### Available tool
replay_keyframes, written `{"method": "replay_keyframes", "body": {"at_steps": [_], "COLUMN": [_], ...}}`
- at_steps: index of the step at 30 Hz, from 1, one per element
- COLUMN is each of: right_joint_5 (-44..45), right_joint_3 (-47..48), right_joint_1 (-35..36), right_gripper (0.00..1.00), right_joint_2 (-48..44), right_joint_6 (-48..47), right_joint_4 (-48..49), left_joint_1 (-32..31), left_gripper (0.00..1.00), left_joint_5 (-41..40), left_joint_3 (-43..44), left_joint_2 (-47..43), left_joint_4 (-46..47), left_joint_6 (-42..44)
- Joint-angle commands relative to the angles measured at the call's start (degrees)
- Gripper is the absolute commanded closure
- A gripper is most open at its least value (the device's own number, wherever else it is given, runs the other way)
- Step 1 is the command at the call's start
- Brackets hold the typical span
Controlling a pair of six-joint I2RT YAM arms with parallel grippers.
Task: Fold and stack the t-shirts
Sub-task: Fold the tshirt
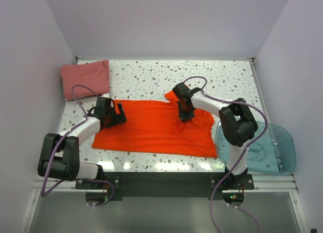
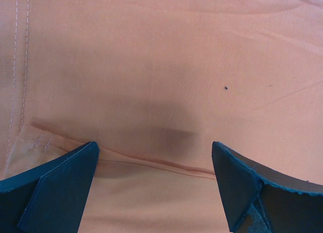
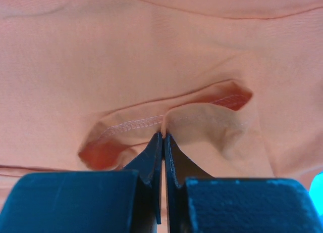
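R gripper (image 3: 163, 136) tight on orange-red t-shirt (image 1: 146, 128) hem

Bright orange-red t-shirt (image 1: 151, 127), spread mostly flat across the middle of the bench (image 1: 151, 76), long side running left to right. Right part bunched and wrinkled, with a stitched hem fold pinched up between the closed fingers of the right gripper (image 3: 163, 137). Duller dusty pink-red t-shirt (image 1: 85, 79), folded into a compact rectangle, in the far left corner, close to the orange one's left end.
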Motion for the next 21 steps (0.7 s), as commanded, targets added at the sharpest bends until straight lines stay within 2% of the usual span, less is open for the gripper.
{"method": "replay_keyframes", "body": {"at_steps": [1,14,21], "right_joint_5": [3.03,1.02,4.0], "right_joint_3": [2.28,3.6,1.93], "right_joint_1": [0.12,-0.06,-0.58], "right_gripper": [1.0,0.99,0.99], "right_joint_2": [-2.39,-2.83,-5.02], "right_joint_6": [1.16,5.46,7.22], "right_joint_4": [-2.11,-0.27,0.43], "left_joint_1": [0.01,0.01,0.01], "left_gripper": [0.0,0.0,0.0], "left_joint_5": [-0.48,-0.83,-1.01], "left_joint_3": [-2.08,-2.17,-1.38], "left_joint_2": [1.31,1.13,1.13], "left_joint_4": [-4.51,-4.95,-5.65], "left_joint_6": [0.67,0.67,0.67]}}
